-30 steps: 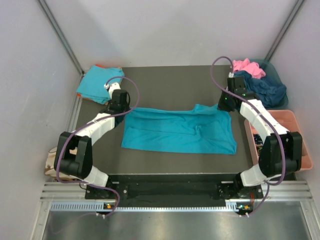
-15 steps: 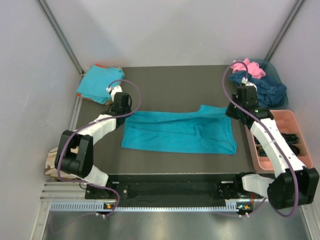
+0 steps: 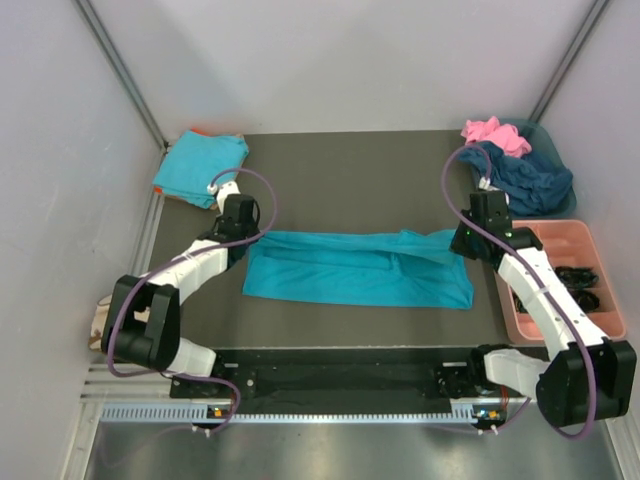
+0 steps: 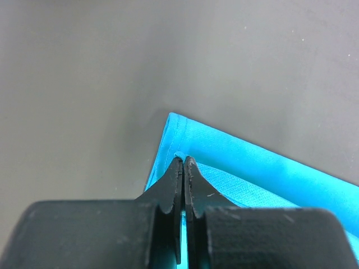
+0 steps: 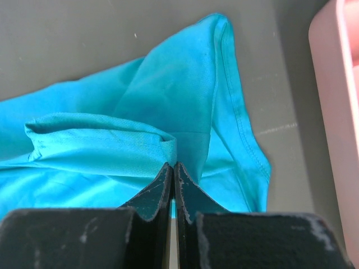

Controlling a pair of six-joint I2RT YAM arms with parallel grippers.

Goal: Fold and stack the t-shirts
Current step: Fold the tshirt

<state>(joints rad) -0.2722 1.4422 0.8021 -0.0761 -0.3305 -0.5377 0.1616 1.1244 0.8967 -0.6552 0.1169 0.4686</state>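
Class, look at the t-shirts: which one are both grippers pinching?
The turquoise t-shirt spread mid-table, pinched at both ends. The folded turquoise one sits far left; the pink one and navy one are heaped far right.

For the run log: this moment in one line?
left tool: shut on spread teal shirt, left end | right tool: shut on it, right end

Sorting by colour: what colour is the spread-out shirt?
Turquoise t-shirt; the top external view shows it best.
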